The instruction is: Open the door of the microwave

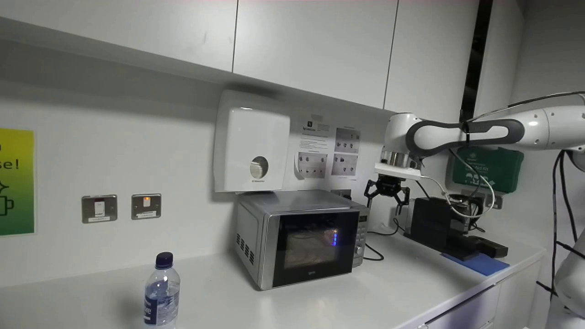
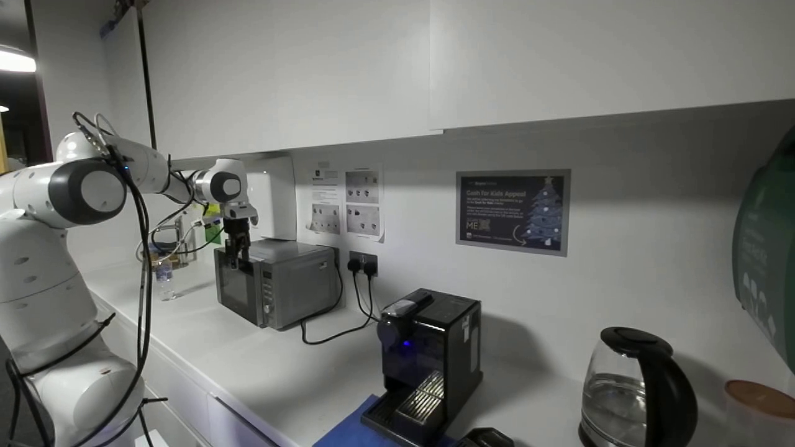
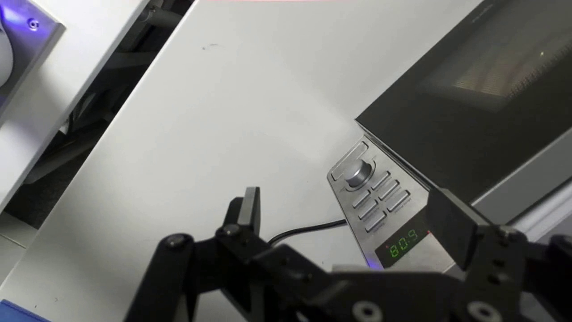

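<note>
The silver-grey microwave (image 1: 292, 201) stands on the white counter in both exterior views (image 2: 301, 285). Its dark glass door (image 1: 315, 249) appears shut, with its edge standing slightly proud of the button panel. The door also shows in the wrist view (image 3: 469, 116), beside the panel with knob, buttons and green display (image 3: 402, 243). My gripper (image 1: 384, 206) points down, open and empty, near the panel end of the microwave, close to its top (image 2: 238, 257). In the wrist view the gripper (image 3: 346, 197) has one finger overlapping the door's panel-side edge and the other over the counter. Contact cannot be told.
A white dispenser (image 1: 253, 146) hangs above the microwave, under wall cupboards (image 1: 311, 50). A water bottle (image 1: 162, 292) stands on the counter. A black coffee machine (image 2: 435, 354) and kettle (image 2: 633, 391) stand further along. Black power cables (image 2: 323, 341) lie beside the microwave.
</note>
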Available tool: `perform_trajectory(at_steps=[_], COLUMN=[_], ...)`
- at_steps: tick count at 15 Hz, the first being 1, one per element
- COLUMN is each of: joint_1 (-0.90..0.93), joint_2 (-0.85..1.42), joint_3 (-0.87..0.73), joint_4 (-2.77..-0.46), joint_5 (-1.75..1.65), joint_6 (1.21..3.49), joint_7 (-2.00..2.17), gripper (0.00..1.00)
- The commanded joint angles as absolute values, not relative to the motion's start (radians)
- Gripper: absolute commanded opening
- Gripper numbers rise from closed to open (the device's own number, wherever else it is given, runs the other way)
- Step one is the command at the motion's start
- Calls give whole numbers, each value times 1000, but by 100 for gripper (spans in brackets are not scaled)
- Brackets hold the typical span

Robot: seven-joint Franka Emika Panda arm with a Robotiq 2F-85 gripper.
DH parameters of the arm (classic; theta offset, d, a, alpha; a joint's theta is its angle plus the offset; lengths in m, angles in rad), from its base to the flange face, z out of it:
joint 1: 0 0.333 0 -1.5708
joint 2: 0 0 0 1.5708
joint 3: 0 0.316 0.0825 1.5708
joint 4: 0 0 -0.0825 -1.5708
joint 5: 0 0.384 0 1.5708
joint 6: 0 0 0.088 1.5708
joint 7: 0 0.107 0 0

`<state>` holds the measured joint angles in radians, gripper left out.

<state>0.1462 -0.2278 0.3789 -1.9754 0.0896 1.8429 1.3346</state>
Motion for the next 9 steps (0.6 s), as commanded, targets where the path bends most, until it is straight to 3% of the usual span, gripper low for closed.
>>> perform_trajectory(at_steps=[1,9], joint_1=[160,202], joint_2=[-147,-62], joint_3=[376,364], joint_4=[-1899,-1843], joint_5=[36,3], joint_6=[1884,2020], joint_7=[1451,1568], gripper=[100,100])
